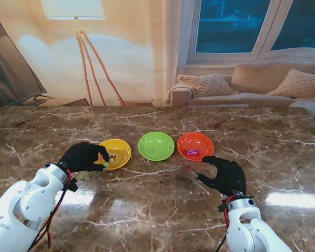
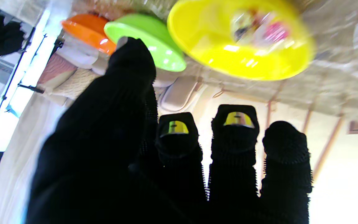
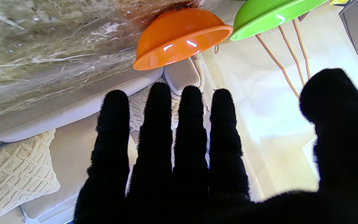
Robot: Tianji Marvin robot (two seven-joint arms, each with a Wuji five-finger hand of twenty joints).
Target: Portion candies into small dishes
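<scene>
Stand view: the candies (image 1: 109, 157) lie in the yellow dish (image 1: 121, 148), supply for the green dish (image 1: 156, 146) and orange dish (image 1: 195, 146) — one pink piece (image 1: 192, 152) is there. The left hand (image 1: 85, 156) curls at the yellow rim, perhaps pinching a candy — too blurred to tell; the right hand (image 1: 224, 175) waits spread, empty, near orange.

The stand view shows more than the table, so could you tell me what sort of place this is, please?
Most likely a lab or studio: the floor lamp, the sofa with cushions and the window are only printed on a backdrop, and the marble table holds three coloured bowls.
</scene>
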